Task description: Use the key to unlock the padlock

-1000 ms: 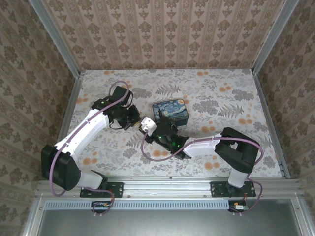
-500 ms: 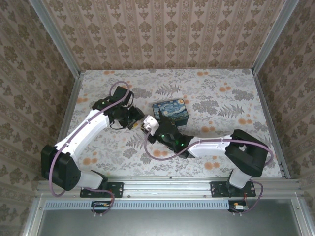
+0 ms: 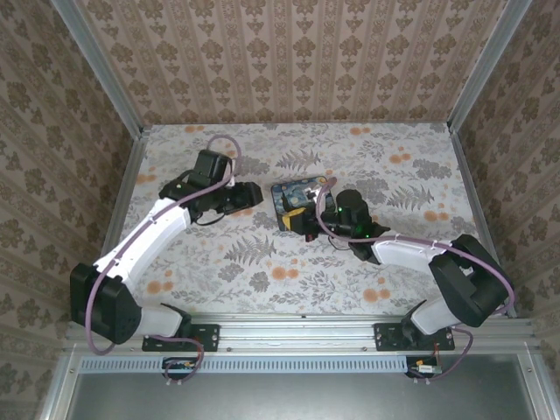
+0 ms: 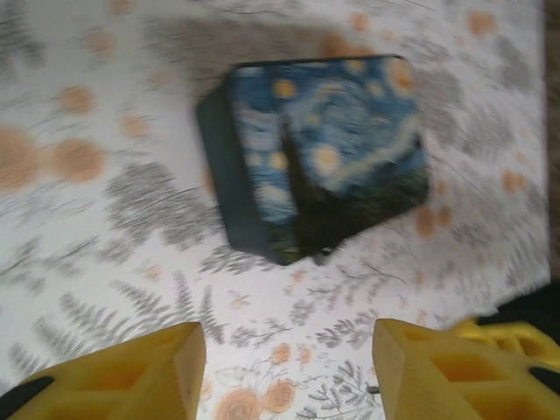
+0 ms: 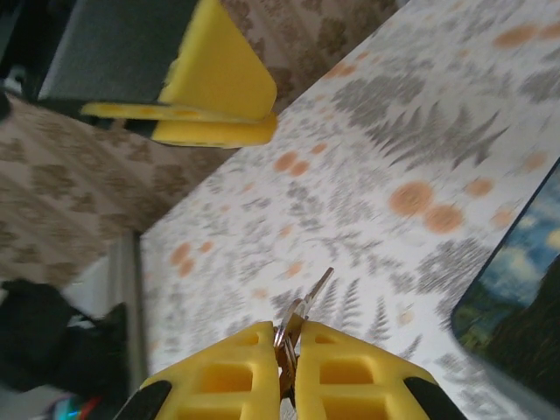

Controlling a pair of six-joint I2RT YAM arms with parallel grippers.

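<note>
**Key pinched at right, padlock lost in blur**

The padlock cannot be picked out for certain. In the left wrist view a small dark nub juts from the lower edge of the box, just below frame centre, too smeared to name. A dark band across the painted lid is part of the painting.

In the top view the right gripper covers the box's lower left corner, at mid-frame. The left gripper is just left of the box, its fingertips too small to read there.

Counted: one box, one key, two grippers.

The right gripper, bottom centre of its wrist view, is clenched on the key, only the blade tip poking out.

The left gripper is released, its yellow fingers spread along the bottom edge and cut off there, with nothing between them.
</note>
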